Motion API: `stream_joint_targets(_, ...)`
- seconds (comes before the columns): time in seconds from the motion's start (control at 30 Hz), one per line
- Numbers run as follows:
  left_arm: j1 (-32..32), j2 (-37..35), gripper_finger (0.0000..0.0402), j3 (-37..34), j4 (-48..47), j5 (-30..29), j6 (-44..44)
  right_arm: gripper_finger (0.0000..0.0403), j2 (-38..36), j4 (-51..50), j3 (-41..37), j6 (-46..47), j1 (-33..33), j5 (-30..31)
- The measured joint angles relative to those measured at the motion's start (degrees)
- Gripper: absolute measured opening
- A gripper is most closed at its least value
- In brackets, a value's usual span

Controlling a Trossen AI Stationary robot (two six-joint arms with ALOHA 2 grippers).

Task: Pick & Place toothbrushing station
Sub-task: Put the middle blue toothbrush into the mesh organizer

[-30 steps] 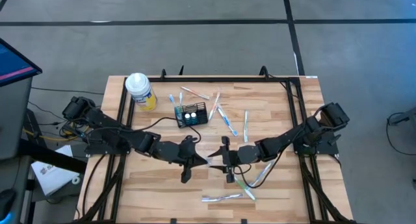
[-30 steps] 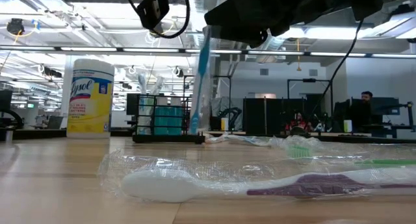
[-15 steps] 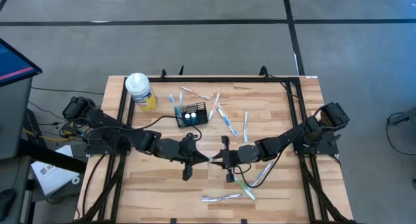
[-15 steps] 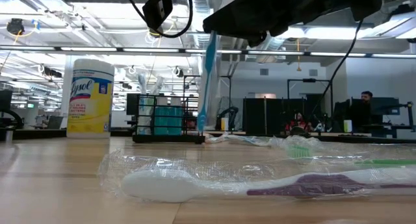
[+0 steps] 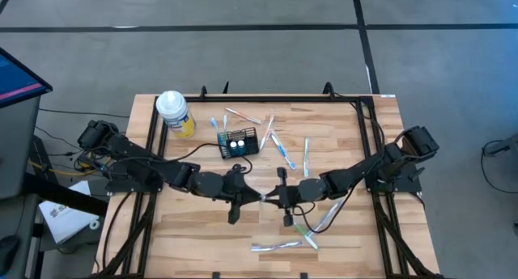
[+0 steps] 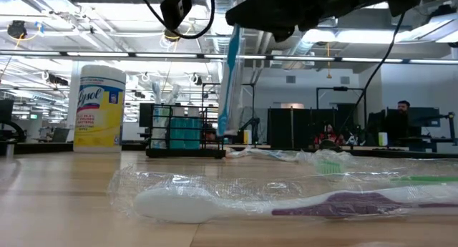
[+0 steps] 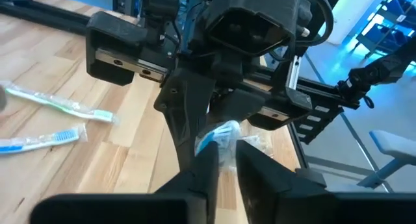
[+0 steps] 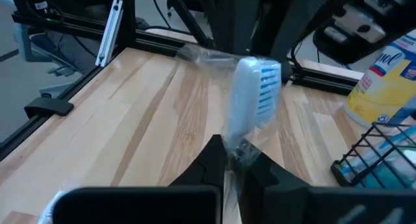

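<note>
Both arms meet at table centre. Right gripper (image 5: 278, 196) is clenched on a wrapped blue toothbrush (image 8: 252, 94), its long axis near upright in the low view. Left gripper (image 5: 247, 197) faces it closely; whether its fingers are parted or closed cannot be told. The wire-mesh caddy (image 5: 237, 141) stands farther up the table beside the yellow canister (image 5: 175, 113), nearer the left arm

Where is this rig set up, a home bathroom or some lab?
Likely a robotics lab or open workshop: wooden bench, ceiling strip lights, rows of dark workstations and a seated person behind.
</note>
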Motion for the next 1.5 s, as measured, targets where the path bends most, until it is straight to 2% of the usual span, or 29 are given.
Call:
stream_joint_targets(0.23,-0.11,-5.56,0.0086,-0.03,0.40,-0.07,5.89,0.0005,-0.95,-1.75,-0.01,0.44,-0.88,-0.66)
stream_joint_targets(0.4,-0.11,-9.23,0.0084,-0.02,0.21,-0.11,8.41,0.0005,-0.95,-1.44,-0.01,1.36,-2.44,-1.45)
stream_joint_targets(0.6,-0.39,-10.08,0.0075,-0.03,-0.12,-0.13,8.47,0.0005,-2.24,-2.06,-0.06,1.56,-5.77,-1.85)
stream_joint_targets(0.97,-0.39,-10.04,0.0065,-3.20,0.01,-0.13,8.47,0.0005,-12.56,-6.13,0.01,4.22,-15.01,-7.60)
stream_joint_targets(1.17,-0.39,-10.04,0.0065,-4.23,0.43,-0.13,8.47,0.0005,-14.55,-7.16,0.05,6.76,-22.21,-11.23)
stream_joint_targets(1.5,-0.39,-10.04,0.0061,-4.27,0.54,-0.13,8.49,0.0005,-9.52,-15.82,10.67,5.63,-28.71,-16.05)
